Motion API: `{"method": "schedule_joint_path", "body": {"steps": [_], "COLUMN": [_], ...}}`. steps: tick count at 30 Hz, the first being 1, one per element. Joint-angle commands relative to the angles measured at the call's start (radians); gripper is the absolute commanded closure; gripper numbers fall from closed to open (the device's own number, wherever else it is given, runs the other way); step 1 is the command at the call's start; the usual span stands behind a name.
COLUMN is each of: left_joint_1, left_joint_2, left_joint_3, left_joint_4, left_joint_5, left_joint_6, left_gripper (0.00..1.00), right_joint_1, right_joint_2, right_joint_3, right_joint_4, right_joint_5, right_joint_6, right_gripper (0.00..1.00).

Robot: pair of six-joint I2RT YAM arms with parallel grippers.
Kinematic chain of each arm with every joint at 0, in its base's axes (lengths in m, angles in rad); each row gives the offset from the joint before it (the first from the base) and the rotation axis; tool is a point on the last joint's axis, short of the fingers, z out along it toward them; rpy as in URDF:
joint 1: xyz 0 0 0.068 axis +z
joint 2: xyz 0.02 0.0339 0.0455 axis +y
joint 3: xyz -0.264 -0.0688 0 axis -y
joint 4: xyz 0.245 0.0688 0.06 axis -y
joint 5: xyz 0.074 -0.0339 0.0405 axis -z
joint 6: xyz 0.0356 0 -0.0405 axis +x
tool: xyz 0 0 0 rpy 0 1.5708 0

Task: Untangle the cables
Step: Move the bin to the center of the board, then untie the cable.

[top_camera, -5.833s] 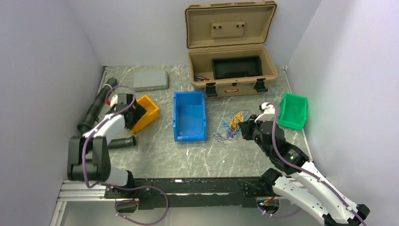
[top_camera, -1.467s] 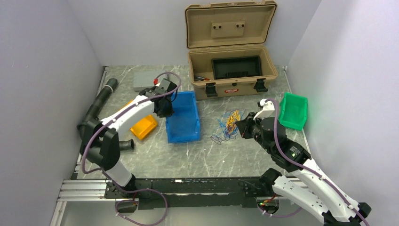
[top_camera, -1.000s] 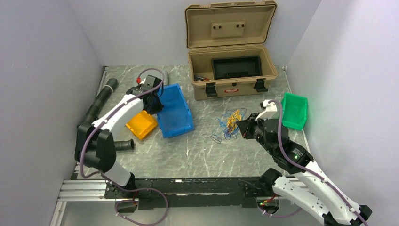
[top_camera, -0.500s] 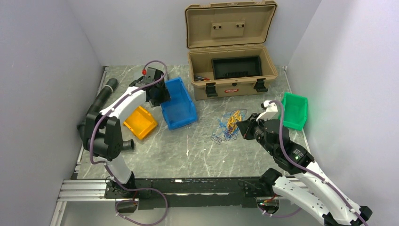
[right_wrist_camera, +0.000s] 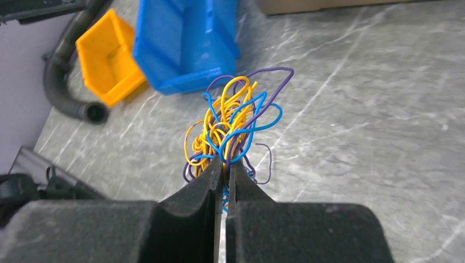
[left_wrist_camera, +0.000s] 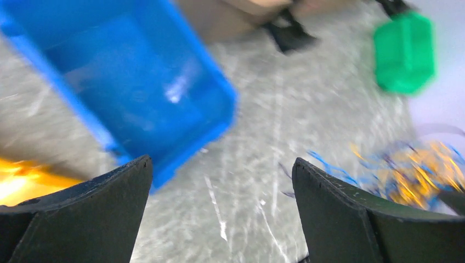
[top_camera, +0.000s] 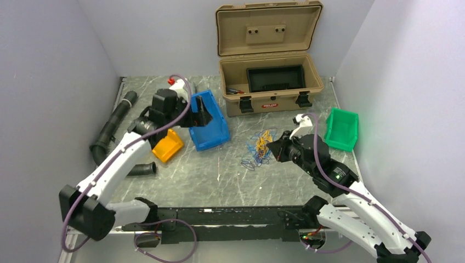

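Observation:
The cables [top_camera: 256,149] are a small tangle of thin blue, purple, yellow and orange wires held above the marble table, right of centre. My right gripper [right_wrist_camera: 225,167] is shut on the near end of the tangle [right_wrist_camera: 233,123] and holds the bunch up off the table. In the top view the right gripper [top_camera: 272,149] sits at the tangle's right edge. My left gripper [top_camera: 204,118] is open and empty, above the blue bin [top_camera: 209,120], left of the tangle. The blurred left wrist view shows its wide-apart fingers [left_wrist_camera: 334,213], with the cables [left_wrist_camera: 417,172] at far right.
An orange bin [top_camera: 167,145] lies left of the blue bin. A black corrugated hose [top_camera: 112,127] runs along the left wall. An open tan case [top_camera: 268,82] stands at the back. A green bin [top_camera: 342,128] sits at the right edge.
My left arm has swung from the orange bin to the blue bin, pushed that bin left and askew, then turned toward the cables. My right gripper has dragged the tangle slightly left.

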Motion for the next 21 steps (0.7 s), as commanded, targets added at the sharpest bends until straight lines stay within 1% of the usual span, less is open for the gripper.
{"method": "schedule_joint_path", "body": {"steps": [1, 3, 5, 8, 12, 16, 21], "left_joint_1": [-0.141, -0.199, -0.241, -0.287, -0.327, -0.351, -0.358], "left_joint_2": [-0.113, -0.164, -0.205, -0.242, -0.243, -0.209, -0.147], "left_joint_3": [-0.146, -0.246, -0.336, -0.414, -0.425, -0.392, -0.392], "left_joint_4": [0.196, 0.336, 0.467, 0.586, 0.644, 0.62, 0.679], "left_joint_5": [0.206, 0.283, 0.317, 0.361, 0.398, 0.393, 0.429], "left_joint_6": [0.064, 0.041, 0.028, 0.04, 0.077, 0.111, 0.087], "left_gripper": [0.01, 0.01, 0.01, 0.01, 0.0, 0.01, 0.01], "right_joint_1": [0.0, 0.0, 0.001, 0.0, 0.001, 0.001, 0.001], "right_joint_2": [0.039, 0.058, 0.072, 0.089, 0.106, 0.114, 0.114], "right_joint_3": [0.0, -0.009, -0.019, -0.038, -0.054, -0.052, -0.046], "right_joint_4": [0.15, 0.2, 0.243, 0.283, 0.319, 0.334, 0.332], "right_joint_5": [-0.197, -0.273, -0.323, -0.367, -0.425, -0.47, -0.489], "right_joint_6": [-0.053, -0.058, -0.052, -0.036, -0.027, -0.034, -0.043], "right_gripper": [1.0, 1.0, 1.0, 1.0, 1.0, 1.0, 1.0]}}
